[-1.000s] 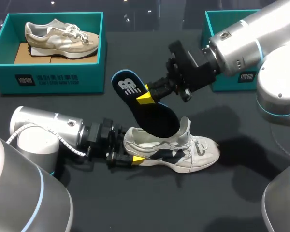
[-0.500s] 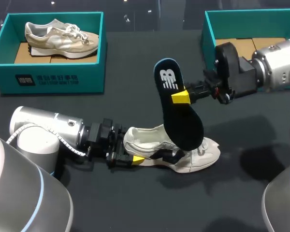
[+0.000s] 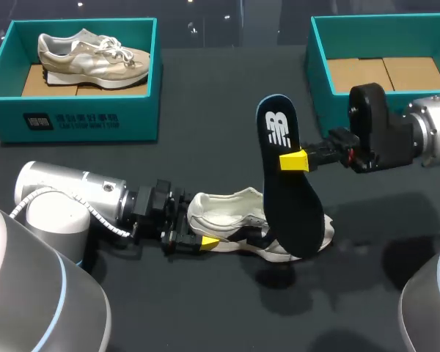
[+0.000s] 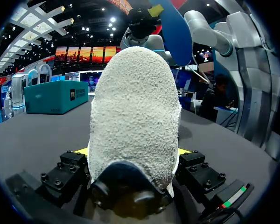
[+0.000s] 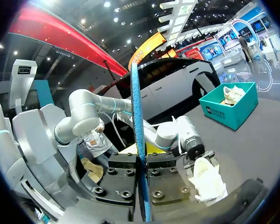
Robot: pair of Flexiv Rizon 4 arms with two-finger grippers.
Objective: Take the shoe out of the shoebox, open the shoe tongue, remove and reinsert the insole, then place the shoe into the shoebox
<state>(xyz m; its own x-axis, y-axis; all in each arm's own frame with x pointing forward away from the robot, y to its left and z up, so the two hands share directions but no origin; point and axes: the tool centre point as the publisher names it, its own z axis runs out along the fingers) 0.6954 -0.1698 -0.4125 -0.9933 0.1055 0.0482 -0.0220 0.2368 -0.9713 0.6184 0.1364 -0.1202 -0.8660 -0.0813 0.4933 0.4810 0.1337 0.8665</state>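
The left arm's jaws are closed tight on the heel of the white shoe [image 3: 231, 213], which sits on its sole on the dark tabletop [image 3: 205, 301] and points straight out ahead of them. The right arm's jaws are pinched flat on the dark insole [image 3: 290, 198], off the tabletop. It sticks out past them both ways, its longer end over the shoe's toe.

Shoe [image 3: 235, 220]: pale cloth, looked matt; heel [image 4: 135, 116] was rough and nubbly.
Insole [image 3: 290, 198]: black face looked matt and smooth, blue along the edge.
Table [image 3: 205, 308]: dark, was matt.
Right shoebox [image 3: 317, 73], upper right: teal card, matt; brown cardboard [image 3: 385, 73] lay inside.
Left arm [image 3: 66, 194]: shell was smooth, glossy grey.
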